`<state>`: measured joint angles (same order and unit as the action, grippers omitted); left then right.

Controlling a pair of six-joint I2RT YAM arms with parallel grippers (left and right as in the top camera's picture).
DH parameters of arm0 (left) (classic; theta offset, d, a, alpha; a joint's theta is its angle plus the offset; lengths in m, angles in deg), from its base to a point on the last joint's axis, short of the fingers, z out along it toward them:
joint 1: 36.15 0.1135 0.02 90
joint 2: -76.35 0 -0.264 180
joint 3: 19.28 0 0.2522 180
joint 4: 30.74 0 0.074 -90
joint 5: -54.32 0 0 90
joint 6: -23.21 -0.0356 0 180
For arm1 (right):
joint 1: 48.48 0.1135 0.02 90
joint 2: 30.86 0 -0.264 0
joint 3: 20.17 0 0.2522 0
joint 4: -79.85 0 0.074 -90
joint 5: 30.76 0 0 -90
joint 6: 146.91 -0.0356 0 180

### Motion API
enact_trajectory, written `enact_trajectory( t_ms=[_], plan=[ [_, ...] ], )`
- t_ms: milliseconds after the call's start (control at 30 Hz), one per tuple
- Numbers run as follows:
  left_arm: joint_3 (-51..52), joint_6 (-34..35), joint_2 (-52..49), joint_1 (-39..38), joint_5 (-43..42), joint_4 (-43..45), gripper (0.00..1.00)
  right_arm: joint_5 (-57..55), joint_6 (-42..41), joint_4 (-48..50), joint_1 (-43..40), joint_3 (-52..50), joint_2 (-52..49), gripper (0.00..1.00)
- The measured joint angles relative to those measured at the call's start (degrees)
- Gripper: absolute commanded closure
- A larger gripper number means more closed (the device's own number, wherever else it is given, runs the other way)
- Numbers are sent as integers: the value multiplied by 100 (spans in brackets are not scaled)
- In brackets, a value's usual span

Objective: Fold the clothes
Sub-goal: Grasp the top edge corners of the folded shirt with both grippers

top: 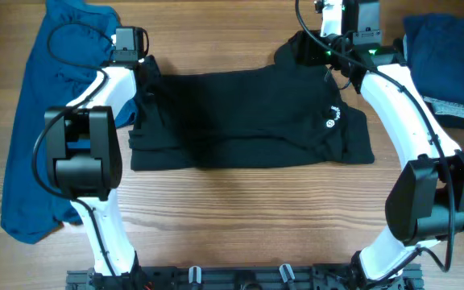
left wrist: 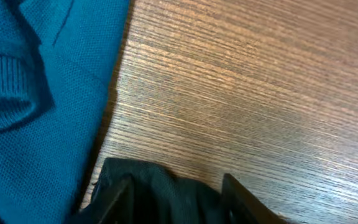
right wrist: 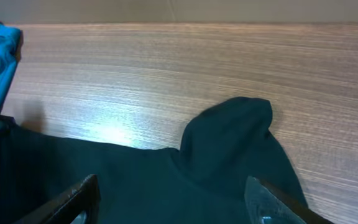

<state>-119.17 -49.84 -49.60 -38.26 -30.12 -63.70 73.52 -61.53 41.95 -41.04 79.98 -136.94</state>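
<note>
The black garment [top: 240,121] lies spread in rough layers across the middle of the table, its small white logo [top: 334,117] near the right side. My left gripper [top: 145,76] is at its far left corner. In the left wrist view its fingers [left wrist: 241,198] stand apart with a bunch of black cloth [left wrist: 160,183] between them. My right gripper [top: 316,50] hangs open over the far right corner. Both right fingertips [right wrist: 272,202] stand wide above the black cloth [right wrist: 229,149]. The blue T-shirt [top: 39,137] lies crumpled along the left edge, beside the left gripper [left wrist: 179,199].
A neat stack of dark blue and grey folded clothes [top: 449,68] sits at the far right corner. Bare wooden tabletop [top: 240,217] runs along the front between the two arm bases. The blue T-shirt [left wrist: 36,93] lies close to the left wrist.
</note>
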Motion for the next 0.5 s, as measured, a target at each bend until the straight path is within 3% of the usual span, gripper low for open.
enact_trajectory(
  t_ms=[67, 267, 500],
  plan=[
    [-44, -15, -48, -4, 50, -31, 96, -44, 0, 48, 2, 0, 0, 25],
    [-70, -20, -66, 17, 149, -133, 96, -173, -48, 400, 0, 0, -79, 22],
    [-146, -17, -63, 11, 146, -409, 96, -280, -269, 1268, 0, 0, -870, 28]
  ],
)
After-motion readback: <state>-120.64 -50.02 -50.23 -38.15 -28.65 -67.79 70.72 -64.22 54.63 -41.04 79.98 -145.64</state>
